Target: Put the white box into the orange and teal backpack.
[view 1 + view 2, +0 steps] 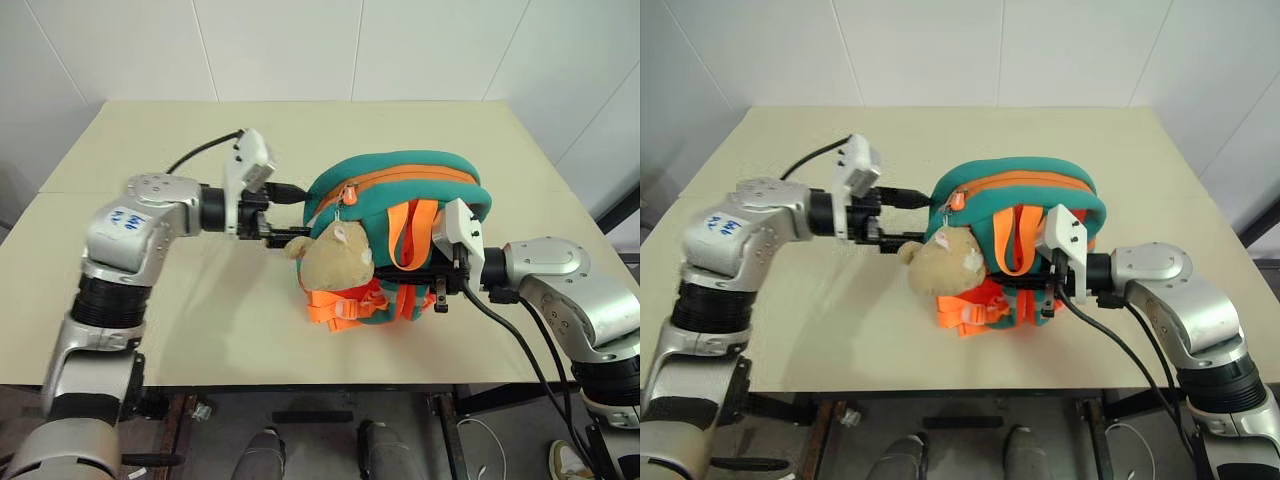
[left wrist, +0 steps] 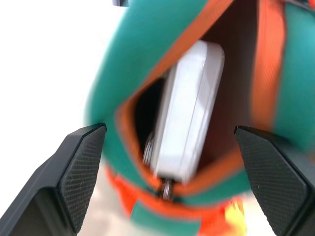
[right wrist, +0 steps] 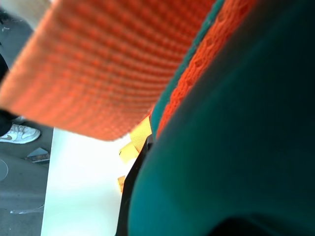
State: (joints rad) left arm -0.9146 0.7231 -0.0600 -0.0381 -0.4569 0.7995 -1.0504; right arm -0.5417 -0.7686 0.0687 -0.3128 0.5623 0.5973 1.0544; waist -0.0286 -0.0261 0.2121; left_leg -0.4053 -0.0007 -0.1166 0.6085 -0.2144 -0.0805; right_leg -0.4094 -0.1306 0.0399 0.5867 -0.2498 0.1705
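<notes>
White-walled room, beige table (image 1: pixel 150 330). On it the orange and teal backpack (image 1: pixel 400 180). My right gripper (image 1: pixel 440 280) is pinched shut on its side. The white box (image 2: pixel 189 113) sits inside the mouth, long axis running inward, dead ahead of my left gripper (image 2: pixel 170 162), jaws wide, empty.

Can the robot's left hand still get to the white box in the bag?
Probably yes. The left gripper is open right at the backpack's unzipped mouth, and the white box sits inside with nothing between them.
</notes>
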